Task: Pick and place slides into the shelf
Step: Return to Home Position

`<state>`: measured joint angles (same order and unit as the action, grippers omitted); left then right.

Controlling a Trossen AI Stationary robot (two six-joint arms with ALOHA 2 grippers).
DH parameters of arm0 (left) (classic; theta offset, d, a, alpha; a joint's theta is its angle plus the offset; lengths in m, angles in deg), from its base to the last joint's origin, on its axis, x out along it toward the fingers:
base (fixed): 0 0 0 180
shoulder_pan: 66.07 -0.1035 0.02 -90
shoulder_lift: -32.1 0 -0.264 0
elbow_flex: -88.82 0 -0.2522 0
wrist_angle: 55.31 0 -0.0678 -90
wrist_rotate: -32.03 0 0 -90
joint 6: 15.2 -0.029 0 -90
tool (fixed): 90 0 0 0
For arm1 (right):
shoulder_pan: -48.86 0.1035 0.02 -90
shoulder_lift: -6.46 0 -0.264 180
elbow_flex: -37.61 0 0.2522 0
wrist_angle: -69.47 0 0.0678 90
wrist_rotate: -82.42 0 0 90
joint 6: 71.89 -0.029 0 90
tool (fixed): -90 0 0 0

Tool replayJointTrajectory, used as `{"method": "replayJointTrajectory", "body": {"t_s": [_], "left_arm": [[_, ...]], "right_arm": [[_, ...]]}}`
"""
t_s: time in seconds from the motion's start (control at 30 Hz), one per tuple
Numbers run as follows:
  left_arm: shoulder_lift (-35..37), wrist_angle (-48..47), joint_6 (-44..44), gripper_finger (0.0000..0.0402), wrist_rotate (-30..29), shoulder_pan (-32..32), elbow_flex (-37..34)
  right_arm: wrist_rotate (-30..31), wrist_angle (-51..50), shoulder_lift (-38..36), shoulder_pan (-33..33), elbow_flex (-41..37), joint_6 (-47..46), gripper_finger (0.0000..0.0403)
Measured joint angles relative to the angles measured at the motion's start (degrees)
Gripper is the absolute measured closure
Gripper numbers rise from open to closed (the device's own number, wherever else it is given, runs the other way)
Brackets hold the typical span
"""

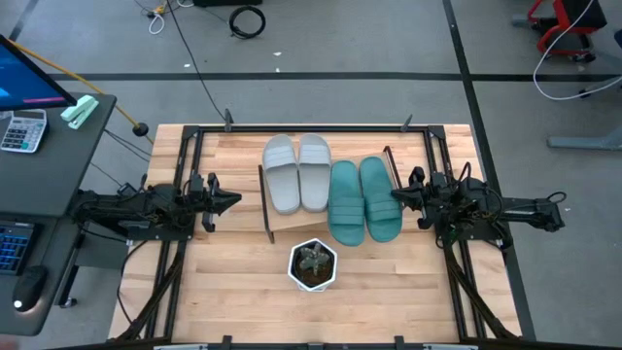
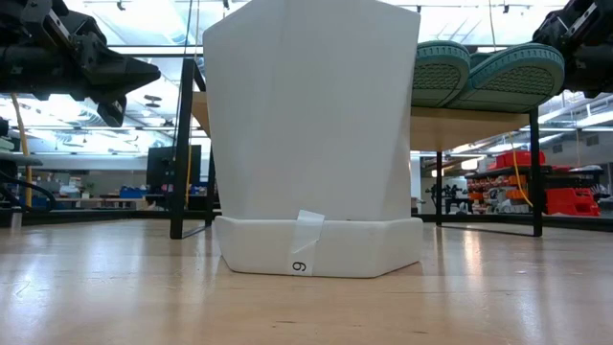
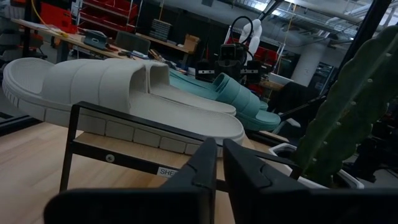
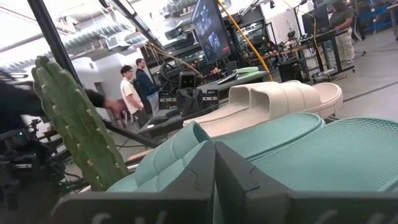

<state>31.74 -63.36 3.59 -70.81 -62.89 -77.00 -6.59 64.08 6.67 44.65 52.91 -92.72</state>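
Note:
The shelf [image 1: 284, 226] stands mid-table, a light board between thin dark side frames. Four slides lie sole-down on it, side by side: the light grey pair [image 1: 297, 173] on the left, the teal pair [image 1: 364, 199] on the right. The low view shows the teal soles [image 2: 498, 72] on the board. My left gripper [image 1: 235, 200] is shut, left of the shelf and pointing at it; its wrist view shows the grey slide [image 3: 124, 93] beyond the frame. My right gripper [image 1: 397, 194] is shut at the outer side of the right teal slide [image 4: 323, 155]. My right gripper reaches level from the table's right, its shut fingertips at the outer edge of the right teal slide [image 1: 393, 202]. I cannot tell whether they touch it. My left gripper touches nothing.
A white hexagonal pot with a cactus [image 1: 313, 264] stands just in front of the shelf and fills the low view [image 2: 311, 134]. A black frame edges the wooden tabletop [image 1: 194, 136]. A desk with a monitor is off the left side. People show in the room behind.

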Motion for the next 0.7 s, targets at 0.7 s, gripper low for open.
{"method": "replayJointTrajectory", "body": {"t_s": [0.7], "left_arm": [[0.01, 0.00, 0.00, 0.0363, 0.00, 0.02, 0.00]], "right_arm": [[-0.01, 0.00, 0.01, 0.00, 0.00, 0.00, 0.0386]]}}
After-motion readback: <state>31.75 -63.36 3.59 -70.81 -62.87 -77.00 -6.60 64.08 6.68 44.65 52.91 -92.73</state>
